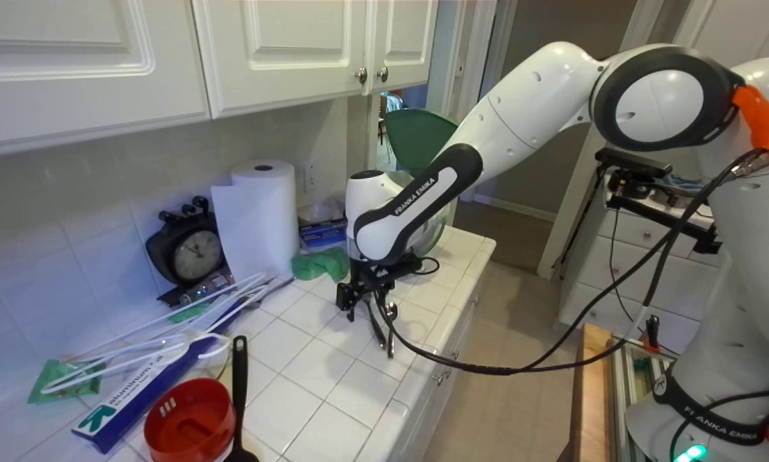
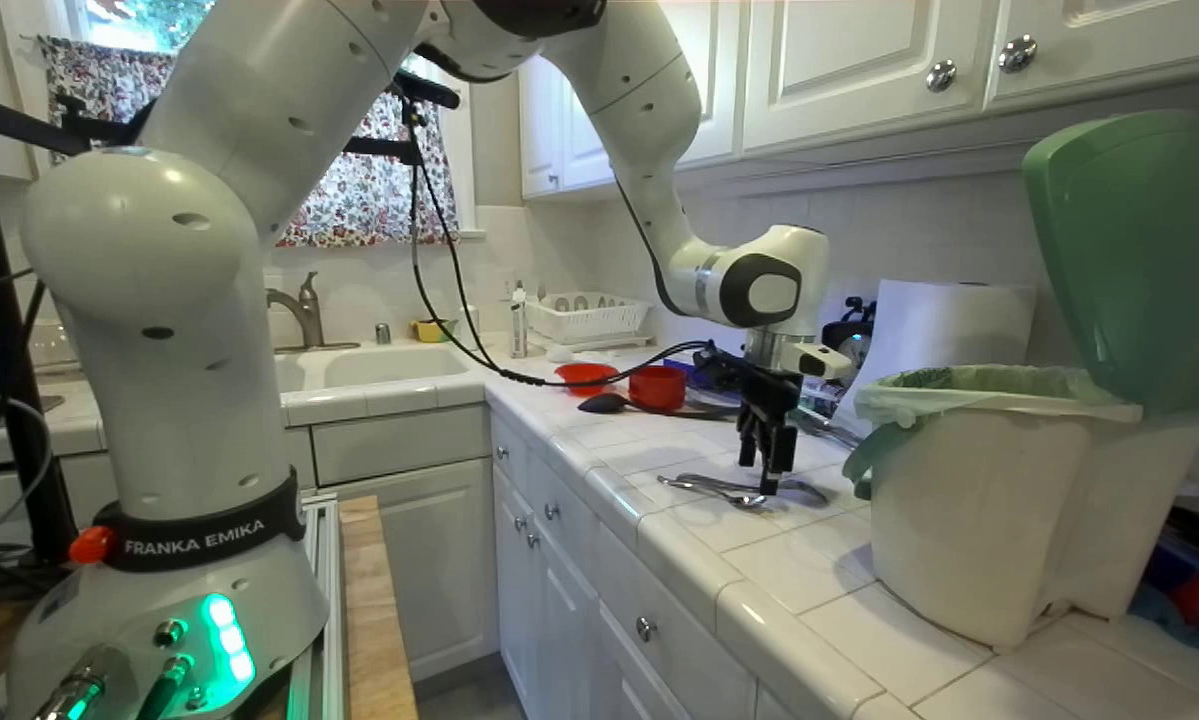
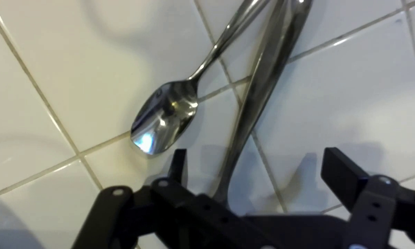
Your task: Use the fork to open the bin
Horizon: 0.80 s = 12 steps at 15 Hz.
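Black fingers (image 3: 345,176) of the pincer (image 3: 255,159) sit nearest the wrist camera, standing wide apart with nothing clamped between them. The fork (image 3: 254,100) lies on the tiled counter (image 2: 789,565), its narrow neck running through the gap with no contact to be seen on either side; the tined end is hidden below the pincer's body. Just beside it rests a spoon (image 3: 165,117), its handle slanting in toward the fork's.

Near them on the same counter stands the white bin (image 2: 969,500), and in both exterior views its green lid (image 2: 1149,260) is already tipped up, leaving the mouth uncovered. So the opening itself looks done, and the fork, lying loose, seems to have no work left; whether the pincer will close on it or leave it, the pictures cannot settle. If the job ends with the lid up, all that remains is probably raising the pincer clear without knocking fork or spoon.

The arm (image 2: 649,110) arches high, slopes down over the counter and bends sharply at the wrist, so that the pincer points straight down near the bin; its tips hang just above the tiling or touch it, I cannot tell which.
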Tool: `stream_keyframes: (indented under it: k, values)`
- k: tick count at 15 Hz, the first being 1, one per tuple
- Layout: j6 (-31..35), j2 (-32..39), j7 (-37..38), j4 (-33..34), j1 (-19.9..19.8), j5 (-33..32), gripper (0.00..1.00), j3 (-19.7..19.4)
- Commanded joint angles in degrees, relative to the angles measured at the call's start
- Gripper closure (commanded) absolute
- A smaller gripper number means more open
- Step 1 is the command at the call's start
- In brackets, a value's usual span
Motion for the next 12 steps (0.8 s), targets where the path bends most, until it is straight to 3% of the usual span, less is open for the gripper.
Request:
stream_keyframes:
  k: [1, 12]
  values:
    - [-1.79, -1.55, -0.34, -0.36, 2.23, -2.08, 0.0, -0.86]
    - [-9.51, -7.41, 1.01, -2.55, 6.79, -11.5, 0.0, -1.77]
